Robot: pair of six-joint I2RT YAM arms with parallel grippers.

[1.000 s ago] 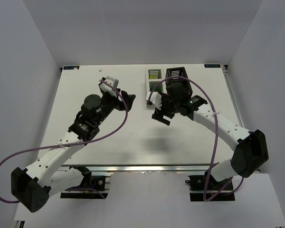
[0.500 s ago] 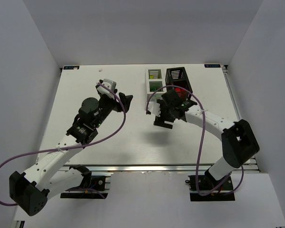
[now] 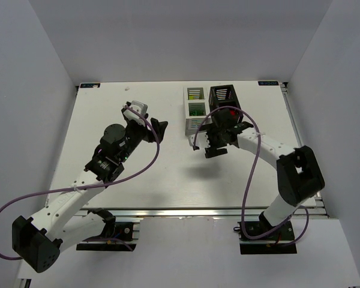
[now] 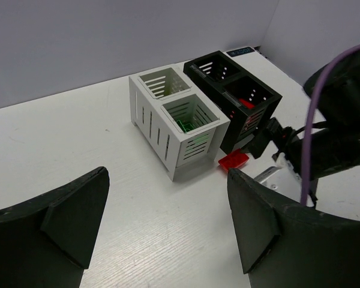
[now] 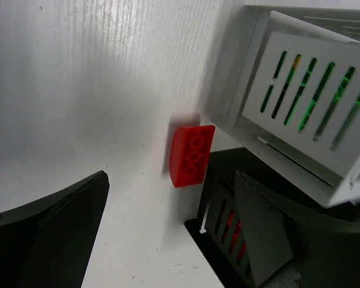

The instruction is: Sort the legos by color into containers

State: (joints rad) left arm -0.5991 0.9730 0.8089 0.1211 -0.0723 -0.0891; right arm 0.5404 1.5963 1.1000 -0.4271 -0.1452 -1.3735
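Note:
A red lego (image 5: 191, 155) lies on the table against the near corners of the white container (image 5: 306, 102) and the black container (image 5: 228, 234). My right gripper (image 5: 168, 234) is open and empty, just short of that brick, and hangs in front of the boxes in the top view (image 3: 209, 146). The left wrist view shows the brick (image 4: 233, 160), green legos (image 4: 183, 125) in the white box (image 4: 168, 141) and red ones (image 4: 246, 103) in the black box (image 4: 252, 117). My left gripper (image 4: 168, 228) (image 3: 159, 128) is open and empty, left of the boxes.
The white box (image 3: 195, 107) and black box (image 3: 223, 96) stand side by side at the back centre of the table (image 3: 126, 174). The right arm's purple cable (image 4: 306, 150) hangs near the black box. Enclosure walls rise on three sides.
The right arm's elbow has swung in towards the table and its gripper has turned in front of the boxes. The left arm has barely moved.

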